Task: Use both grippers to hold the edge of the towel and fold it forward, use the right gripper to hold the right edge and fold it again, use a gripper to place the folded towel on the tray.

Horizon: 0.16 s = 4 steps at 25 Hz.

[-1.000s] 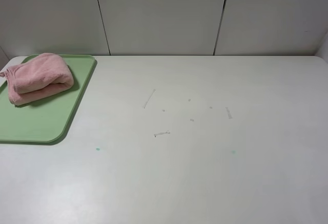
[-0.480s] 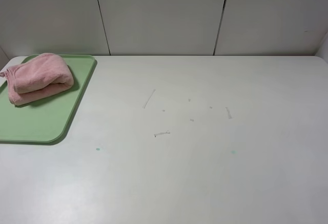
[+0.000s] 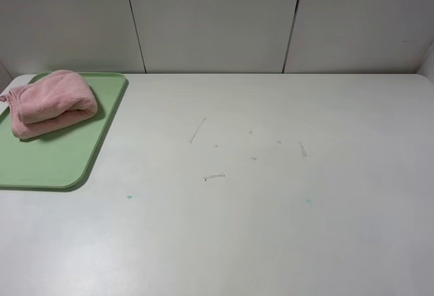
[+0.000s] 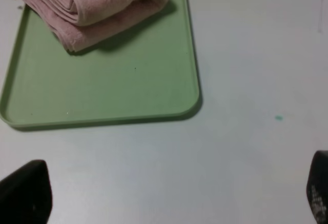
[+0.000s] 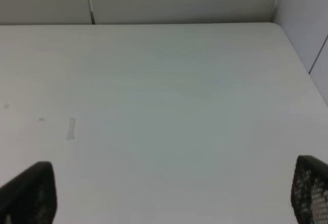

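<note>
The pink towel (image 3: 49, 103) lies folded in a thick bundle on the far part of the light-green tray (image 3: 54, 160) at the table's left; it also shows in the left wrist view (image 4: 97, 6) on the tray (image 4: 113, 85). Neither arm shows in the exterior high view. My left gripper (image 4: 169, 196) is open and empty, its black fingertips (image 4: 25, 193) wide apart over bare table in front of the tray. My right gripper (image 5: 171, 196) is open and empty over bare table on the right side.
The white table (image 3: 271, 208) carries a few small scuffs (image 3: 213, 176) and teal specks (image 3: 129, 196) near the middle. Grey wall panels (image 3: 217, 18) stand along the table's far edge, and a wall corner (image 5: 302, 24) shows at the far right.
</note>
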Motion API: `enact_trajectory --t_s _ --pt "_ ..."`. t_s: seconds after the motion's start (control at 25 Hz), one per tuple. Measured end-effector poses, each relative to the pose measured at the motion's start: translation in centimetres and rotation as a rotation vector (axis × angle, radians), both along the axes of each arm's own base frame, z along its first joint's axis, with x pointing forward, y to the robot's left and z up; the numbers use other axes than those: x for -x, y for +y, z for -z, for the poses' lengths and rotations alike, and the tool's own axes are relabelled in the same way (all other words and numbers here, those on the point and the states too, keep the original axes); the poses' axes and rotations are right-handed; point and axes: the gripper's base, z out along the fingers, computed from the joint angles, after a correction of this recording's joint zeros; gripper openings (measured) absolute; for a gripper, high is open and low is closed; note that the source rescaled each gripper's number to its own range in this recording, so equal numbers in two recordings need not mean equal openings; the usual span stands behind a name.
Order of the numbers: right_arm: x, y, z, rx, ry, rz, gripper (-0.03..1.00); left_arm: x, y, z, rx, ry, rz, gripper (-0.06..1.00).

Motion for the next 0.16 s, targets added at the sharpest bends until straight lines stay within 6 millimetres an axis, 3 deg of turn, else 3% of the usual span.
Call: enact_trajectory --t_s 0.16 --pt "0.00 0.00 0.00 0.000 0.000 0.000 1.00 0.00 0.00 0.00 0.000 0.000 0.000 1.00"
